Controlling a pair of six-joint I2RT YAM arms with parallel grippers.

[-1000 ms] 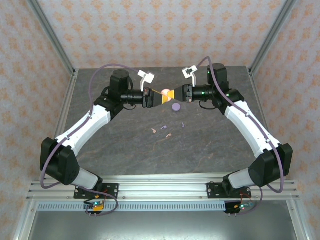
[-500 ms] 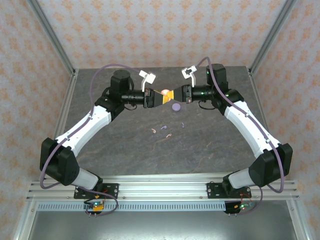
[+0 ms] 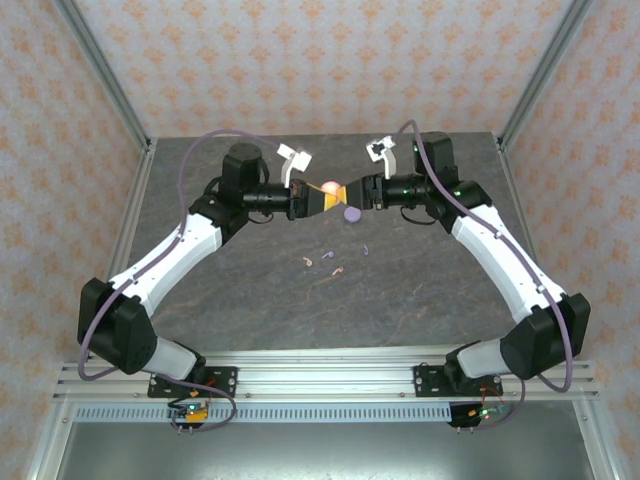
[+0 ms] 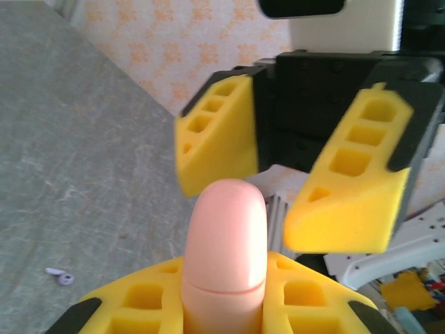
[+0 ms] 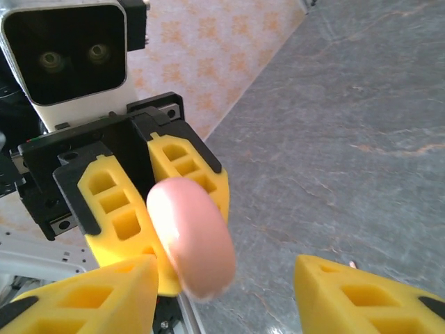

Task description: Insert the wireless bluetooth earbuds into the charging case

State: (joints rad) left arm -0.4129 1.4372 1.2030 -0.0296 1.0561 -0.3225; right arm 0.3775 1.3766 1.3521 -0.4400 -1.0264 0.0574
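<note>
Left gripper (image 3: 319,198) jaws clamped on pink case (image 3: 330,187), held above desk (image 3: 250,300). Right gripper (image 3: 352,192) jaws apart, either side of the same case. Earbuds (image 3: 309,262) lie scattered on desk, nearer the arm bases.

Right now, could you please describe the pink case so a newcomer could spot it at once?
Over the far middle of the table, the two arms meet. Between them the pink case is clamped in the left claw, the right claw open around it. Unlike the lilac case lying on the table nearby, it is held off the surface.
</note>
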